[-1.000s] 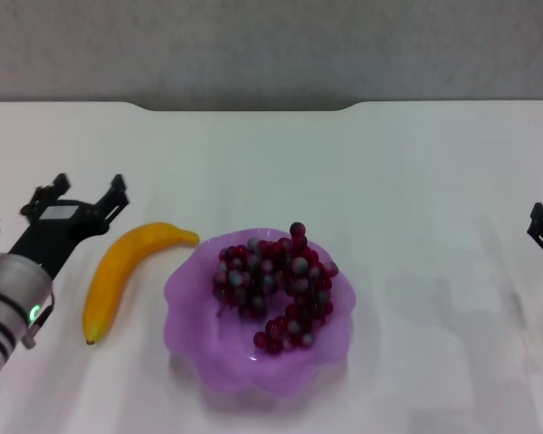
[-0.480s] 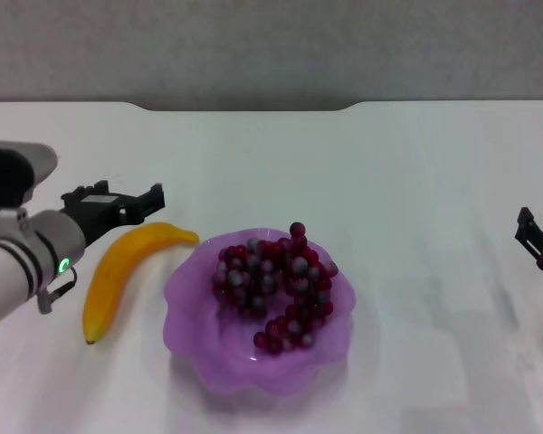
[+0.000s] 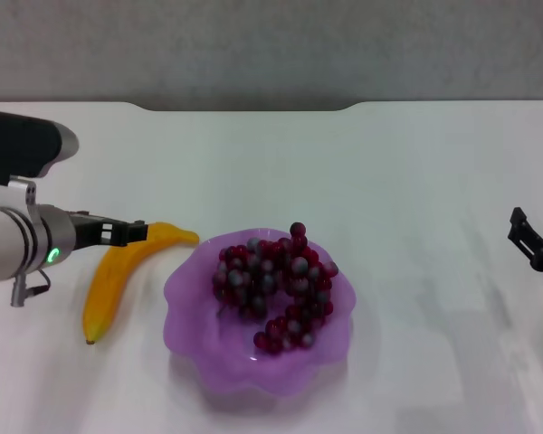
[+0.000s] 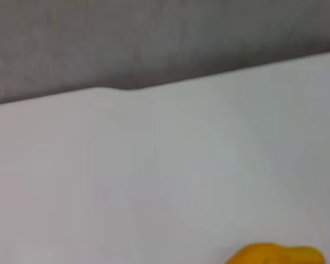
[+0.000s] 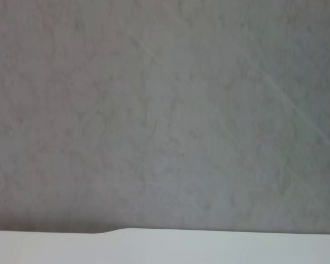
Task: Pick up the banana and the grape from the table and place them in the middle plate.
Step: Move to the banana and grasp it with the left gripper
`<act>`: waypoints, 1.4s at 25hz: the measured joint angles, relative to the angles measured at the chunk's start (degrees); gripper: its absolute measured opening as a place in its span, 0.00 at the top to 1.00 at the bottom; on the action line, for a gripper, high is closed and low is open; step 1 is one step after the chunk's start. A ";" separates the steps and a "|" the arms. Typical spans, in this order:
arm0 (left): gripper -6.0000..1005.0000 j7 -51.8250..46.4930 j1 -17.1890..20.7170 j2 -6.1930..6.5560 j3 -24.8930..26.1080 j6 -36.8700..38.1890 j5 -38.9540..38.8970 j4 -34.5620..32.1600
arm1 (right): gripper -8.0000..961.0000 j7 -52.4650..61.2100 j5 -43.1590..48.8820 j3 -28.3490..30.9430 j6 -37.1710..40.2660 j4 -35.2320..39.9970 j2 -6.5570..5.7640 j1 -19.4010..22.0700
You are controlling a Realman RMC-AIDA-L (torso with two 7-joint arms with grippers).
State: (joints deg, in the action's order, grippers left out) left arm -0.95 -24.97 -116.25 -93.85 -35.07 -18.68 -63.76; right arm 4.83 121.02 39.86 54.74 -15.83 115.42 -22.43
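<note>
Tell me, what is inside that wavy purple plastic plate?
A bunch of dark red-purple grapes lies inside the translucent purple plate. The plate's floor beneath the grapes is covered.

A bare test bench, lab-like: a plain white tabletop [image 3: 389, 163] with a notched far edge before a blank grey wall [image 3: 271, 45].
</note>
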 joint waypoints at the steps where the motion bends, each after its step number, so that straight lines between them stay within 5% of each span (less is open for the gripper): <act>1: 0.15 1.03 -0.48 -0.04 0.81 -1.17 -0.02 0.13 | 0.08 0.00 0.00 -0.02 0.00 -0.02 0.02 0.00; 11: 0.15 4.04 -4.70 -0.35 1.94 -6.44 -0.33 4.48 | 0.08 0.01 0.00 -0.18 0.03 -0.17 0.07 0.26; 35: 0.16 3.38 -8.03 -0.72 1.80 -0.50 -1.54 15.84 | 0.08 0.09 0.00 -0.57 0.18 -0.91 -0.03 0.21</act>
State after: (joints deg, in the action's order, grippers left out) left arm 2.43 -33.00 -116.98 -92.05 -35.57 -20.22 -47.92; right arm 4.92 121.02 39.29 54.93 -16.74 115.40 -22.23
